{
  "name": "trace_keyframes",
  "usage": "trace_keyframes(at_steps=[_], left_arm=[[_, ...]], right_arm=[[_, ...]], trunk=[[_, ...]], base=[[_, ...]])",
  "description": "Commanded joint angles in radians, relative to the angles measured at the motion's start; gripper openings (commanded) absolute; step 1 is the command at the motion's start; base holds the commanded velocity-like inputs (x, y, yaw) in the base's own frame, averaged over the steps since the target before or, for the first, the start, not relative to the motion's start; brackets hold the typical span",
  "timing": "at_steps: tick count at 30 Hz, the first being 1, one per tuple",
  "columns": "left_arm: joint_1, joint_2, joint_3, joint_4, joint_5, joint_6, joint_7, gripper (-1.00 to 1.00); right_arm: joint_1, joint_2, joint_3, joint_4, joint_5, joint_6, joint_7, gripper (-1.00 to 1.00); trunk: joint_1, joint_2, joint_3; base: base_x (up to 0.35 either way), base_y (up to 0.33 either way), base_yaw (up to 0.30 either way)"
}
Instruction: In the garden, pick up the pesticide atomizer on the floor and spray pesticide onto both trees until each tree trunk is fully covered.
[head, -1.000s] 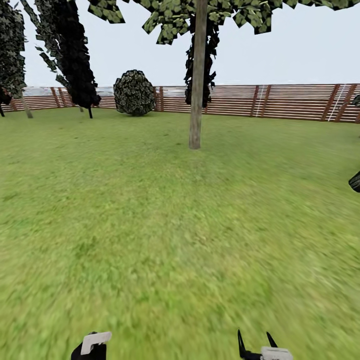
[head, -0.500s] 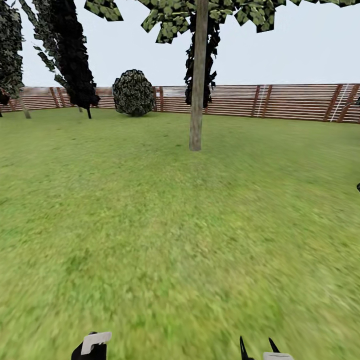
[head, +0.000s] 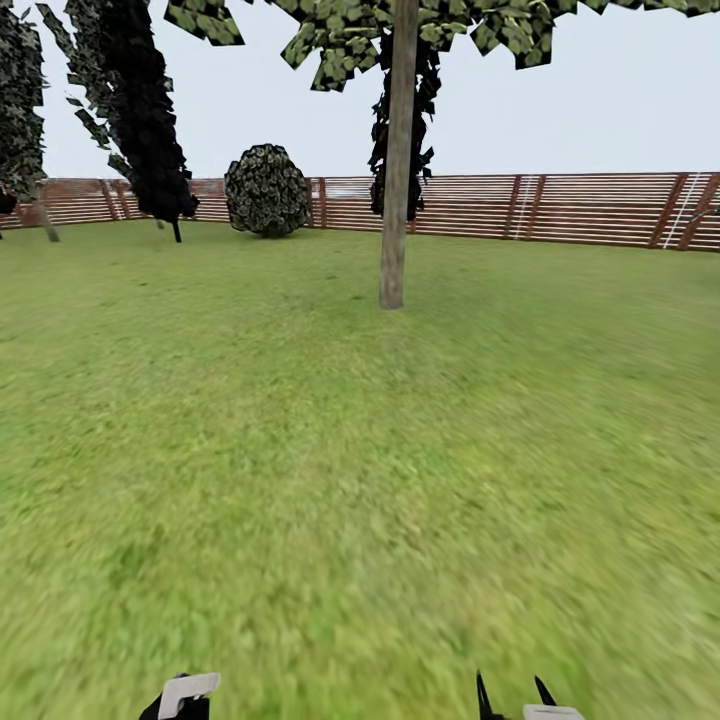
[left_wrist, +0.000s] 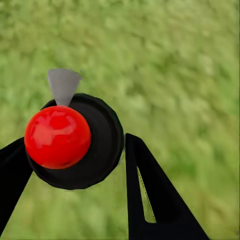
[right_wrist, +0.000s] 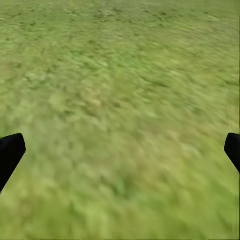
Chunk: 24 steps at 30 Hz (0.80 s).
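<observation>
A: Whole head view is shifting, so the camera is moving: tree trunk (head: 393, 200) is sitting a bit lower in the frame than a second ago, and the dark shape at the right edge is gone from view.

B: Left pincer?

A: Left gripper (left_wrist: 75, 165) is clenching the pesticide atomizer (left_wrist: 87, 145), black fingers (left_wrist: 150, 195) pressing either side of the round dark body, red ball facing the camera. In the head view it is sitting at the bottom edge, left of centre (head: 183, 697).

B: Right one?

A: Right gripper (right_wrist: 120, 150) is spread wide, tips at opposite frame edges, nothing but lawn (right_wrist: 120, 100) between them; bottom edge, right of centre in the head view (head: 515, 697).

B: Background?

A: Trunk is standing upper centre, wooden fence (head: 560, 208) running behind it, round bush (head: 266, 190) to its left.
</observation>
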Motion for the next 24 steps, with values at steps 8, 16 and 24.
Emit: trace_keyframes(at_steps=[8, 16, 24], left_arm=[[-0.001, 0.001, -0.001, 0.002, 0.003, -0.004, 0.000, -1.00], [-0.001, 0.002, 0.000, 0.002, 0.004, -0.006, 0.000, -1.00], [-0.001, 0.001, -0.002, 0.002, 0.005, -0.006, -0.001, -1.00]], right_arm=[[-0.001, -0.005, -0.007, -0.008, -0.003, -0.006, -0.005, 1.00], [-0.001, -0.007, -0.001, -0.004, 0.003, -0.012, -0.003, 1.00], [0.001, -0.009, 0.001, 0.002, 0.006, -0.014, -0.001, 1.00]], trunk=[[0.000, 0.000, -0.001], [0.000, 0.000, -0.001], [0.000, 0.000, -0.001]], base=[[0.338, 0.000, 0.000], [0.338, 0.000, -0.001], [0.338, 0.000, -0.221]])
